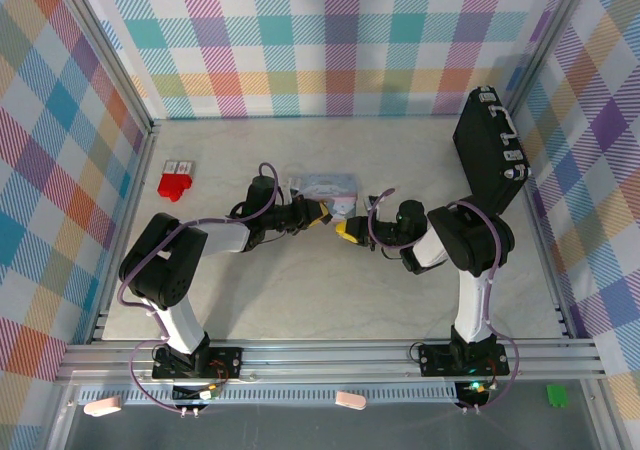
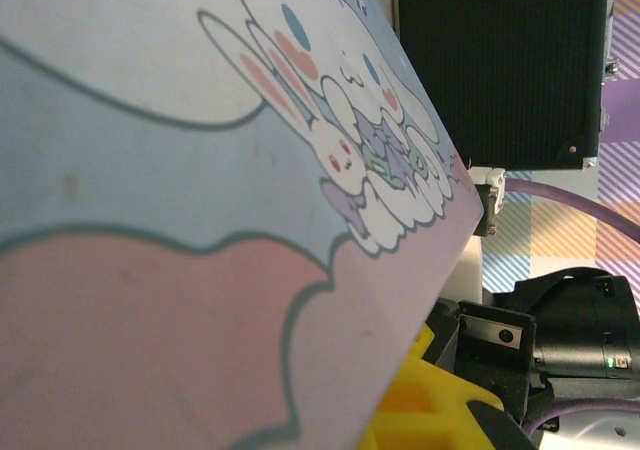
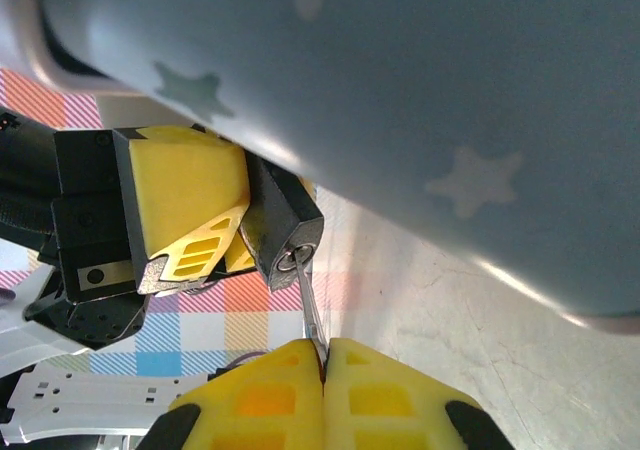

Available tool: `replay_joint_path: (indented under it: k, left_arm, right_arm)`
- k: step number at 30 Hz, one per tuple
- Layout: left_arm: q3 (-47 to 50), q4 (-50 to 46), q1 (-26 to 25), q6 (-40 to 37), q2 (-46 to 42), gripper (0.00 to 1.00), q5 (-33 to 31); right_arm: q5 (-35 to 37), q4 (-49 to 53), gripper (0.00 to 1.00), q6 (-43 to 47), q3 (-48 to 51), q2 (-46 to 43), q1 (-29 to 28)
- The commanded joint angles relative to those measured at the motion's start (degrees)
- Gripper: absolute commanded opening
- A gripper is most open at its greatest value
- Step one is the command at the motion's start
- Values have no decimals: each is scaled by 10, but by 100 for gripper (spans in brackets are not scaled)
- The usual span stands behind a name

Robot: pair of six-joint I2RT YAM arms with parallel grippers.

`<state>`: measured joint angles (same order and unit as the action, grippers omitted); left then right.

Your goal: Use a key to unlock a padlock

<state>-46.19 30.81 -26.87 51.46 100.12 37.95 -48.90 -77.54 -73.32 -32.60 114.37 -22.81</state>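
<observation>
Item: padlock [image 3: 283, 222] and key [image 3: 312, 315], both held.
Your right gripper [image 3: 324, 368] is clamped on the key, its tip in the padlock just above; your left gripper [image 3: 243, 238] pinches the padlock body.

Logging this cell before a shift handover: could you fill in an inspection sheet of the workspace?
Surface: pale marbled tabletop, flat.
Job's things: small dark padlock; thin metal key, tip at its keyhole.
Clutter: pastel cartoon-printed tin; big black hard case; red block.
Grippers: left gripper shut on padlock; right gripper shut on key.
Cables: purple cables looped along both arms.
Surroundings: pastel plaid walls, aluminium frame.
</observation>
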Motion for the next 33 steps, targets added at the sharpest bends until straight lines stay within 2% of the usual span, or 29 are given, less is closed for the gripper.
replay_joint_path:
  k: [1,9,17,33]
  left_arm:
    - [9,46,-35,10,-19,0,64]
    - [16,96,-51,39,0,0,52]
    - [18,96,-51,40,-2,0,52]
    - [17,96,-52,38,-2,0,50]
  right_arm:
    - [69,-31,0,-13,-25,0,7]
    - [96,-31,0,-22,-20,4,5]
    - [111,-31,0,-25,-16,13,7]
    - [94,-31,0,-17,-17,5,10]
